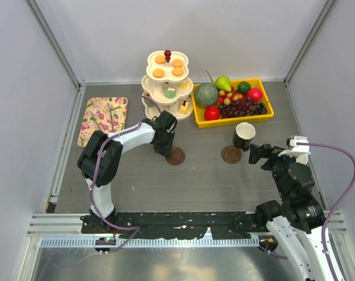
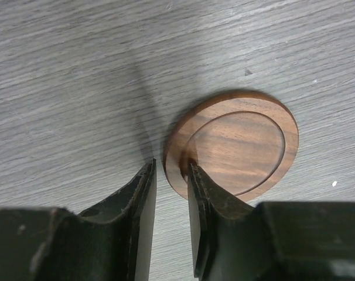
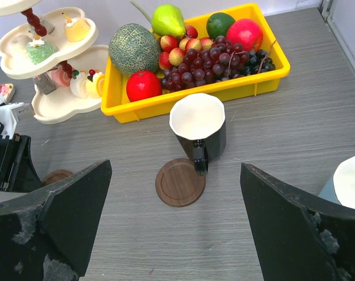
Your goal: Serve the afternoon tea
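Left gripper [image 2: 170, 170] down low over the grey surface [image 1: 136, 187], at the near-left edge of the left coaster [image 2: 233, 146]. Jaws narrow, only a slit between them. One fingertip [image 2: 196, 175] overlaps the coaster's rim, the other is off it, above bare surface. It does not look like a grip on the coaster, though from the wrist view I can't be sure the tip even touches.

Right gripper [image 1: 257, 153] spread wide, nothing between the jaws. It points at the black mug [image 3: 198, 129], which stands upright on the surface just behind the right coaster [image 3: 179, 182], not on it (handle facing the coaster).

White-and-blue mug [image 3: 353, 181] at the far right, beside the right arm, mostly cut off.

Sweets all on the tiered stand [image 1: 153, 57] at the back: orange tarts [image 1: 169, 64] on top, green piece [image 1: 170, 92] in the middle, yellow cake wedge [image 1: 184, 107] on the bottom. Yellow tray [image 1: 265, 115] of fruit just right of the stand; flowered tray [image 1: 89, 132] well to its left.
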Robot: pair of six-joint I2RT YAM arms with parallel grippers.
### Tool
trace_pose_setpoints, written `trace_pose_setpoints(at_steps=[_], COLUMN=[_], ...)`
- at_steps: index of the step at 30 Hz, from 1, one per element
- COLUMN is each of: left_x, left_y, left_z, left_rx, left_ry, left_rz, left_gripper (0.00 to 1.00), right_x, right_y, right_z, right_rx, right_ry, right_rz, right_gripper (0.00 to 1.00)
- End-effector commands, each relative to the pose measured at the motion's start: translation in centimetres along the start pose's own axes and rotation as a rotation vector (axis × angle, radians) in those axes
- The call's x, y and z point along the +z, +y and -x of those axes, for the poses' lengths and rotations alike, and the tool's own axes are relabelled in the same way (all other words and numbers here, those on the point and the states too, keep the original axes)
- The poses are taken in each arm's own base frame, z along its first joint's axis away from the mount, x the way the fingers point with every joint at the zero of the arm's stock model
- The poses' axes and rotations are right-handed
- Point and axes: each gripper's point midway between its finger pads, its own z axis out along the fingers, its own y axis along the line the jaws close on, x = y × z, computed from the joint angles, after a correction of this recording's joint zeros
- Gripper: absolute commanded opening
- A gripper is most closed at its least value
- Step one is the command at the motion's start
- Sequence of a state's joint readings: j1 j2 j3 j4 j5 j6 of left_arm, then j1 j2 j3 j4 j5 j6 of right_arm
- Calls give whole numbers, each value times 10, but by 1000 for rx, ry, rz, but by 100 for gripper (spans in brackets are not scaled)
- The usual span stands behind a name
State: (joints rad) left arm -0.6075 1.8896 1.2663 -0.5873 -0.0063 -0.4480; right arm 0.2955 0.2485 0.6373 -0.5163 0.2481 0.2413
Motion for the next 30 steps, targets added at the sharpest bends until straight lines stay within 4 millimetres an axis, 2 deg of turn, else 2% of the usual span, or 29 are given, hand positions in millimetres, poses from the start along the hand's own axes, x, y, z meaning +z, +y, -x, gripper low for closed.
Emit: trace_pose_setpoints(at_steps=[1,5,8,14,19,21,30], left_x=[5,7,4,-6,-11,-11,-11], left_y=[9,25,45,100,132,140,140], left_z=[1,1,9,31,41,44,54], left_rx=[-8,-21,-55,-162,-223,-243,-273], left_ry=[9,11,1,-32,-35,-35,-58], left_rz=[56,101,126,181,210,211,186], left_gripper=[30,13,11,10,10,10,13], right_x=[2,2,2,3,3,3,4], right_y=[4,5,4,4,4,3,8], right_z=[8,7,7,6,5,5,3], right_rx=[19,19,17,19,19,18,13], right_ry=[-32,-27,-28,-24,-21,-17,-5], right_rz=[15,16,13,10,9,8,32], right_gripper=[98,98,98,98,98,98,98])
